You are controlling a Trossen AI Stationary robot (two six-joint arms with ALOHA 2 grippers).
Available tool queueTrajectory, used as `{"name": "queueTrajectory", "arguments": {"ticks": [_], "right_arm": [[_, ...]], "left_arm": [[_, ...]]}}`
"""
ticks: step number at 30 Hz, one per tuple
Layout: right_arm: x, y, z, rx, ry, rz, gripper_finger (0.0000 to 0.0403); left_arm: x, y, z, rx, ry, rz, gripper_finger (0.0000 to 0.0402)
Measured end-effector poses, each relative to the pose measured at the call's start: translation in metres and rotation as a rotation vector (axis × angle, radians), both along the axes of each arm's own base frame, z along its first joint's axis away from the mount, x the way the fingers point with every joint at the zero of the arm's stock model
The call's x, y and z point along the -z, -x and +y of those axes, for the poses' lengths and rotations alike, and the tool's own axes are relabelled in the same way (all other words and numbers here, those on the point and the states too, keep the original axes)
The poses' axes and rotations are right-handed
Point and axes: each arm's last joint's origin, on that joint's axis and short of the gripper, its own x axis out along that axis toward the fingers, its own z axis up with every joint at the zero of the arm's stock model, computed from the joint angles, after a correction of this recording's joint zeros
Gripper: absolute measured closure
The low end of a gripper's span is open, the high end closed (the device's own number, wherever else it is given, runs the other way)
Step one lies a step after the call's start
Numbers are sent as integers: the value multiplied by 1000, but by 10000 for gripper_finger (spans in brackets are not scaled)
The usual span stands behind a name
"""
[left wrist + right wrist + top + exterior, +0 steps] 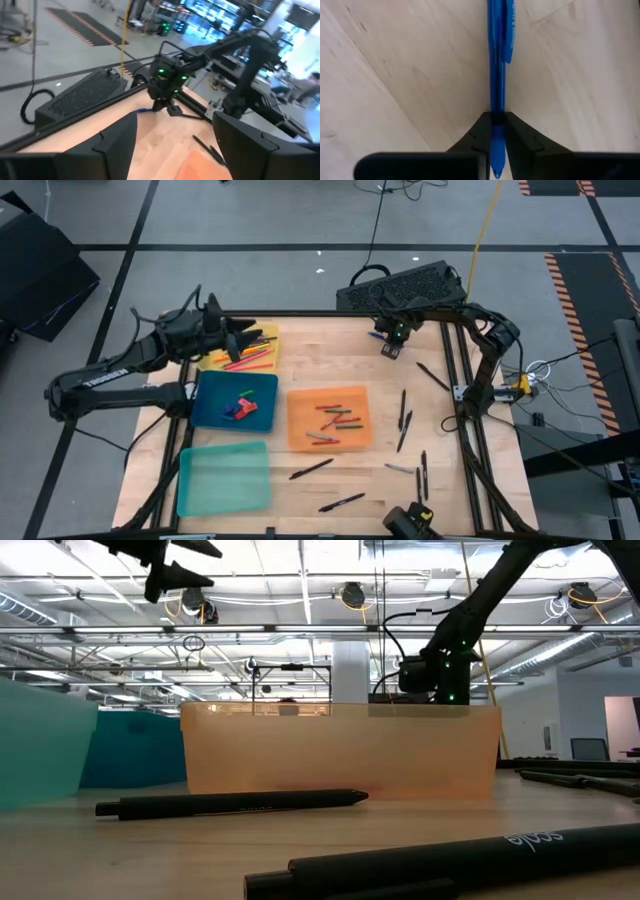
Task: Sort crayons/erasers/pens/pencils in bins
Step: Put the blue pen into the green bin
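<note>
Near table edge: loose black slim pens (342, 503) lie on the pale wooden table (420, 415), between the bins and the table's right side.
Teal bin: a shallow teal rectangular plastic tray (224, 477) sits nearest the front, at the left; no contents can be made out in it.
Orange bin: a shallow orange rectangular plastic tray (329, 417) sits at centre and holds short crayons (336, 421) in red, green and grey.
Dark blue bin: a shallow dark blue rectangular plastic tray (236, 400) sits just left of the orange one and holds small chunky erasers (242, 406).
Yellow bin: a shallow yellow rectangular plastic tray (256, 352) sits farthest back on the left and holds long thin bright pencils (250, 360).
Left gripper: the left gripper (252, 337) hangs above the yellow bin, fingers (112, 150) spread apart, nothing between them.
Right gripper: the right gripper (496, 127) is low over the far edge of the table, at its centre-right.
Blue pen: a slim blue plastic pen (496, 65) is pinched between the right gripper's fingers, and its barrel runs left from them over bare wood, well apart from every bin.
</note>
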Motion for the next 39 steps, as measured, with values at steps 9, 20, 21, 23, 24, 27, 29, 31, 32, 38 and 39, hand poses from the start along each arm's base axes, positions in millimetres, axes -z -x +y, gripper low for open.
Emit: {"name": "queueTrajectory", "arguments": {"ticks": [9,20,21,23,24,27,29,31,32,38,39], "right_arm": [[-58,-16,30,-54,97,-226,370],[-159,-70,124,-114,178,-959,374],[-164,-76,132,-122,167,-1022,374],[-174,-85,145,-134,153,-1142,375],[-178,-89,151,-135,153,-1193,375],[-183,-98,165,-124,152,-1284,375],[-184,-102,173,-133,132,-1319,374],[-185,-105,179,-141,114,-1344,374],[-186,-106,182,-147,108,-1356,375],[-188,-108,193,-126,101,-1386,373],[-188,-108,194,-124,99,-1390,373]], "left_arm": [[-12,22,-16,95,-104,-54,140],[-6,17,-19,172,-141,2,140],[-6,13,-18,180,-149,-4,140],[-8,3,-16,207,-164,-34,140],[-8,-2,-14,230,-171,-49,140],[-8,-22,-10,305,-185,-94,140],[-8,-34,-8,341,-203,-134,140],[-7,-44,-6,352,-220,-153,140],[-7,-48,-5,354,-233,-166,140],[-5,-72,-6,427,-259,-251,140],[-4,-76,-7,438,-256,-265,140]]}}
